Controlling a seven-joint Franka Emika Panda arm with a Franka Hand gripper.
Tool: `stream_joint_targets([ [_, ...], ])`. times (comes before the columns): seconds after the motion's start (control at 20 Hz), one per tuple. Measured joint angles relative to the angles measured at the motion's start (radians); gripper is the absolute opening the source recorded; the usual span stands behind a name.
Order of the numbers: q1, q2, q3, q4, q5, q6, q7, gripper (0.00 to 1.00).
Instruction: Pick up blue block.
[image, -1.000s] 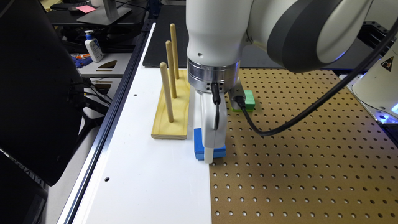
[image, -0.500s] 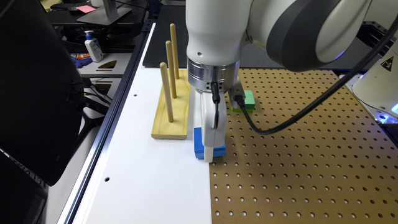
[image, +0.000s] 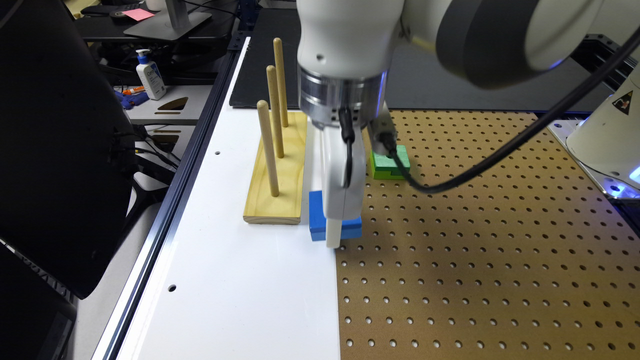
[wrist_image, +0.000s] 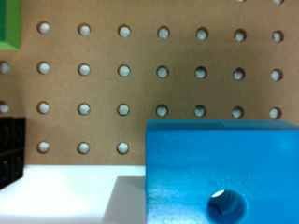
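The blue block (image: 316, 215) is held just above where the white table surface meets the brown pegboard, just beside the wooden peg stand. My gripper (image: 334, 234) reaches straight down onto it, and its white finger covers the block's middle in the exterior view. The wrist view shows the blue block (wrist_image: 219, 168) up close with its round centre hole. A black object stands apart from the block's edge, with bare table between them. The gripper is closed on the block and holds it just above the table.
A wooden peg stand (image: 277, 185) with three upright dowels sits close to the block on the exterior view's left. A green block (image: 387, 165) (wrist_image: 9, 23) lies on the pegboard (image: 475, 240) behind the gripper. A black cable hangs from the wrist. A dark monitor (image: 50, 150) borders the white table (image: 235, 290).
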Motion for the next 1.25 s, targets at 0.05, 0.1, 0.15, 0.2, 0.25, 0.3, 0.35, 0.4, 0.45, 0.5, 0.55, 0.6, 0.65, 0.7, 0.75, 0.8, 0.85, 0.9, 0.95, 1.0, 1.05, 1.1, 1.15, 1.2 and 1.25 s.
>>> stream_joint_targets([
  [0.05, 0.000, -0.006, 0.000, -0.001, 0.0000, -0.006, 0.000, 0.00],
  [0.1, 0.000, -0.012, 0.001, 0.000, 0.0000, -0.010, 0.000, 0.00],
  [0.15, 0.000, -0.022, 0.001, 0.000, 0.0004, -0.017, 0.001, 0.00],
  [0.2, 0.000, -0.036, 0.003, 0.000, 0.0018, -0.030, 0.001, 0.00],
  [0.25, 0.000, -0.049, 0.006, 0.000, 0.0034, -0.042, 0.002, 0.00],
  [0.3, 0.000, -0.063, 0.009, 0.000, 0.0040, -0.056, 0.004, 0.00],
  [0.35, 0.000, -0.074, 0.011, 0.000, 0.0041, -0.068, 0.007, 0.00],
  [0.4, 0.000, -0.082, 0.014, -0.001, 0.0041, -0.076, 0.009, 0.00],
  [0.45, 0.000, -0.090, 0.015, -0.001, 0.0044, -0.081, 0.010, 0.00],
  [0.5, 0.000, -0.102, 0.016, 0.000, 0.0061, -0.091, 0.010, 0.00],
  [0.55, -0.001, -0.115, 0.017, 0.000, 0.0087, -0.102, 0.010, 0.00],
  [0.6, -0.001, -0.127, 0.019, 0.000, 0.0115, -0.114, 0.010, 0.00],
  [0.65, -0.001, -0.137, 0.021, 0.000, 0.0142, -0.123, 0.010, 0.00],
  [0.7, -0.001, -0.144, 0.022, -0.001, 0.0163, -0.130, 0.010, 0.00],
  [0.75, -0.001, -0.147, 0.023, -0.001, 0.0170, -0.133, 0.010, 0.00],
  [0.8, -0.001, -0.150, 0.023, 0.000, 0.0172, -0.134, 0.010, 0.00],
  [0.85, -0.001, -0.157, 0.023, 0.000, 0.0184, -0.137, 0.010, 0.00],
  [0.9, -0.001, -0.167, 0.023, 0.000, 0.0202, -0.145, 0.010, 0.00],
  [0.95, -0.001, -0.178, 0.024, 0.001, 0.0229, -0.154, 0.010, 0.00],
  [1.0, -0.001, -0.187, 0.025, 0.000, 0.0251, -0.162, 0.010, 0.00],
  [1.05, -0.001, -0.195, 0.026, 0.000, 0.0277, -0.171, 0.010, 0.00],
  [1.1, -0.001, -0.202, 0.027, 0.000, 0.0298, -0.176, 0.010, 0.00],
  [1.15, -0.001, -0.209, 0.028, 0.001, 0.0317, -0.182, 0.010, 0.00],
  [1.2, -0.001, -0.219, 0.028, 0.003, 0.0347, -0.190, 0.010, 0.00],
  [1.25, -0.001, -0.235, 0.029, 0.005, 0.0400, -0.205, 0.010, 0.00],
])
